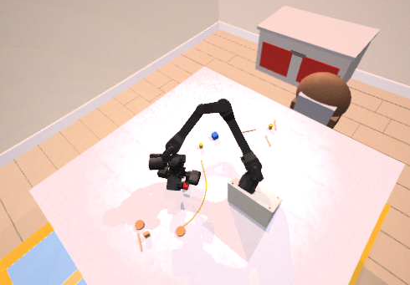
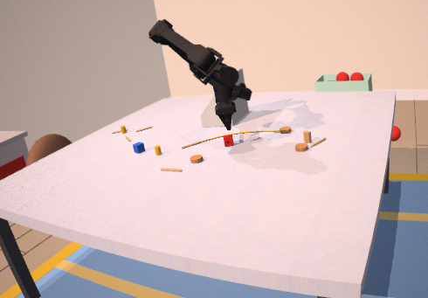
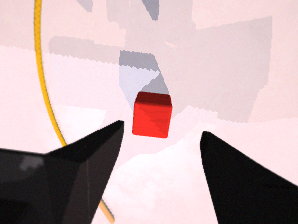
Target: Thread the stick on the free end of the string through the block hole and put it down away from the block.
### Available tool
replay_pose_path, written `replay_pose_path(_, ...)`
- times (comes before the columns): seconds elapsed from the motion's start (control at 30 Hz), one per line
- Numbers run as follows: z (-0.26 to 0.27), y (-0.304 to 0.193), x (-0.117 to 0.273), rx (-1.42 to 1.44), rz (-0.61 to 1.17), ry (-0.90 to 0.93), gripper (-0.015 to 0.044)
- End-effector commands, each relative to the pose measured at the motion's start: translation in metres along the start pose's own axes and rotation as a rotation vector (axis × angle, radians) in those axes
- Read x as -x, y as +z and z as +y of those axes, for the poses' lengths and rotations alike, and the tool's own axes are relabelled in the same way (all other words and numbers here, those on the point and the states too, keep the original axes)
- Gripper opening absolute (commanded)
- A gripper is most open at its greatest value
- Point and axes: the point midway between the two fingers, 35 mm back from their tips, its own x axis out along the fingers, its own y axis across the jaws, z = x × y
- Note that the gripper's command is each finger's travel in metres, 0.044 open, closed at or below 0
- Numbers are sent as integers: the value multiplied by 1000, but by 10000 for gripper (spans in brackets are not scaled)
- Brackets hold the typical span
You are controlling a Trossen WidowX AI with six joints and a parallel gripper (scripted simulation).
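The block is a small red cube; a dark hole shows in its face in the exterior view. It sits on the table. My gripper points down above it, partly open and empty, the block showing beyond and between the fingertips in the wrist view. The yellow string curves beside the block from an orange-brown button. The thin stick at its free end lies on the table; the left finger partly covers that end in the wrist view.
A blue cube and yellow cylinder lie beyond the stick. Loose buttons, a brown peg and loose sticks lie around. The arm base stands on a grey mount.
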Motion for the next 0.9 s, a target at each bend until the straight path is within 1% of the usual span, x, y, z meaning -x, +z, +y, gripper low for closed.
replay_pose_path(0.0, 0, 0, 0, 0, 0, 0, 237)
replay_pose_path(0.03, 0, 0, 0, 0, 0, 0, 237)
replay_pose_path(0.33, 0, 0, 0, 0, 0, 0, 0)
replay_pose_path(0.87, 0, 0, 0, 0, 0, 0, 0)
